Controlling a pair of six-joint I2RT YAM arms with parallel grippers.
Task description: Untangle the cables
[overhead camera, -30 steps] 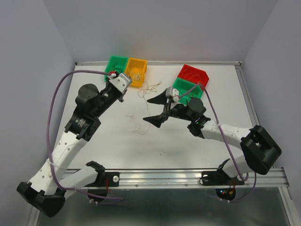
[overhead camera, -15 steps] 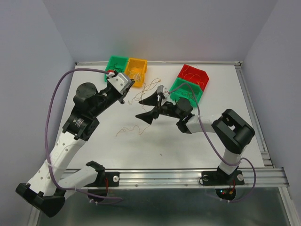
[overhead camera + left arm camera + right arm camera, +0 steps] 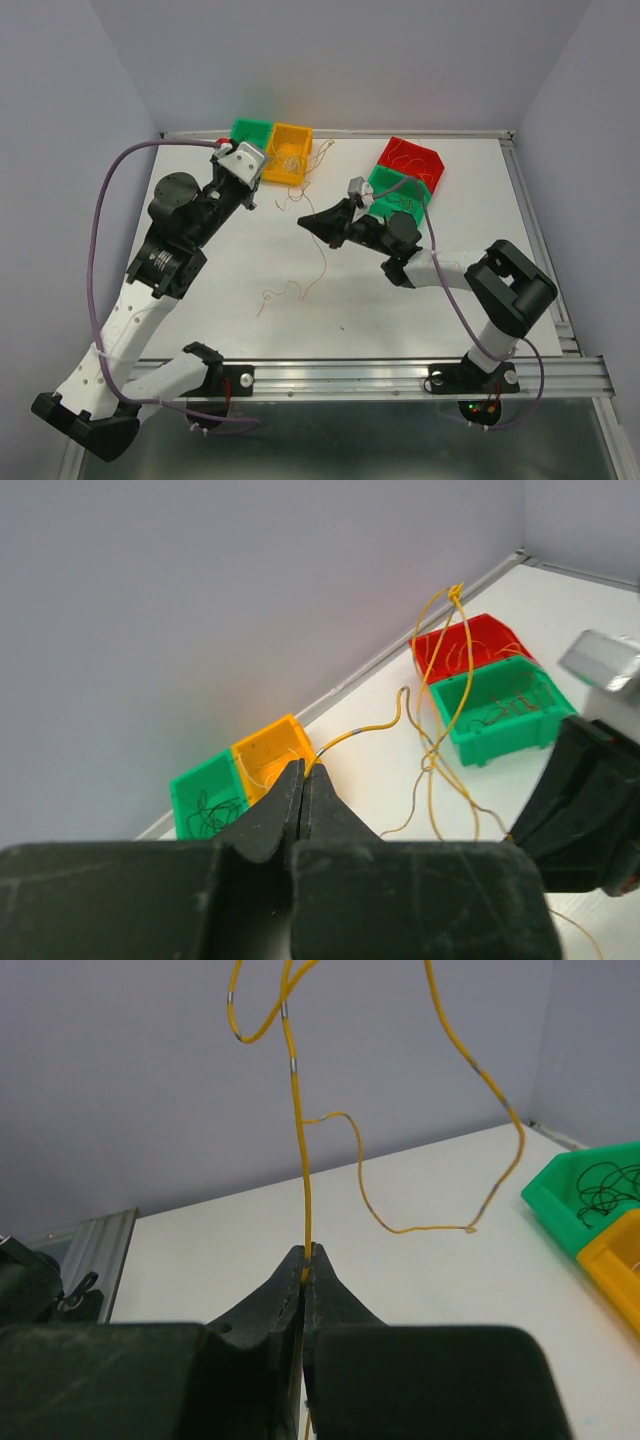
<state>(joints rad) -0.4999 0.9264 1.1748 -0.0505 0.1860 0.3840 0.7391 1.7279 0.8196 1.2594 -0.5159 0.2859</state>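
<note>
The cables are thin yellow and tan strands. My left gripper [image 3: 304, 768] is shut on the end of a yellow cable [image 3: 365, 727], which runs right into a loose tangle [image 3: 437, 765]. My right gripper [image 3: 305, 1250] is shut on a yellow strand [image 3: 303, 1160] that rises straight up from its tips. From above, the left gripper [image 3: 252, 190] hangs near the orange bin and the right gripper [image 3: 303, 218] is at mid-table. Strands [image 3: 300, 190] stretch between them. A tail [image 3: 290, 292] trails down onto the table.
At the back left stand a green bin [image 3: 250, 131] and an orange bin [image 3: 288, 150], at the back right a red bin [image 3: 410, 160] and a green bin [image 3: 398, 190]. All hold curled strands. The purple arm cord [image 3: 105, 210] loops on the left.
My right gripper was open and has shut on a yellow strand after moving left. The left gripper has drawn back and left, lifting the strands off the table.
</note>
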